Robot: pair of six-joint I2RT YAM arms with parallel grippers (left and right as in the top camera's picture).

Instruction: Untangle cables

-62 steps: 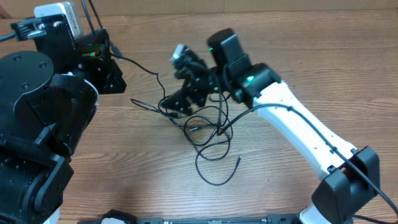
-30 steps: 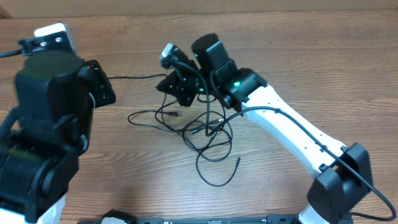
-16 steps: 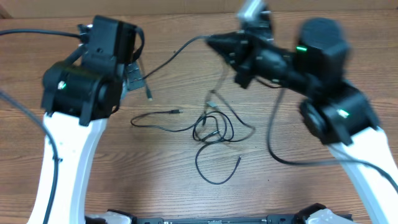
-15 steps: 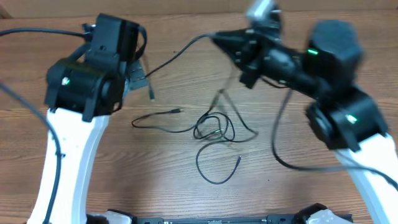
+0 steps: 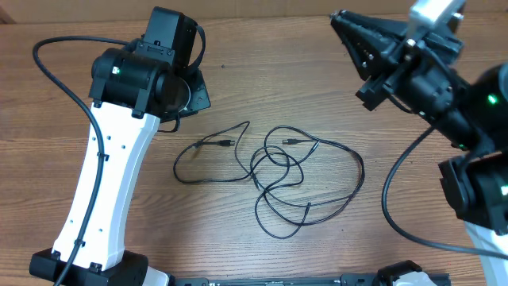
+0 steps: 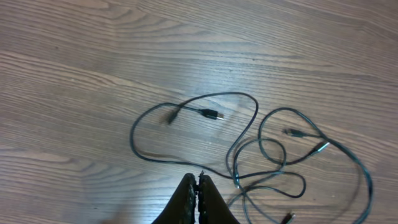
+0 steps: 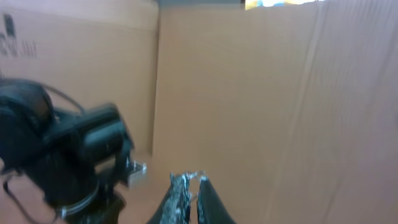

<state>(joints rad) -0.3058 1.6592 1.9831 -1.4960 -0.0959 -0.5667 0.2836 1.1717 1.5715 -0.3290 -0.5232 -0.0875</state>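
Observation:
The cables [image 5: 270, 171] are thin black cords that lie loose on the wooden table in overlapping loops. One plug [image 5: 226, 144] points right and another [image 5: 290, 141] sits beside it. In the left wrist view the cables [image 6: 249, 134] spread below my left gripper [image 6: 198, 182], which is shut and empty, hovering above them. My right gripper [image 5: 336, 16] is raised at the far right of the table, shut with nothing in it. In the right wrist view the right gripper [image 7: 193, 180] points at a cardboard wall, and no cable shows there.
A brown cardboard wall [image 7: 261, 93] stands behind the table. The left arm [image 5: 119, 159] reaches up the left side, and its head [image 7: 68, 155] shows in the right wrist view. The right arm's thick black cable [image 5: 397, 199] hangs at the right.
Both grippers have let go of the cables and moved, the left one down and the right one up. The cables have dropped flat on the table, spread into wider loops than before.

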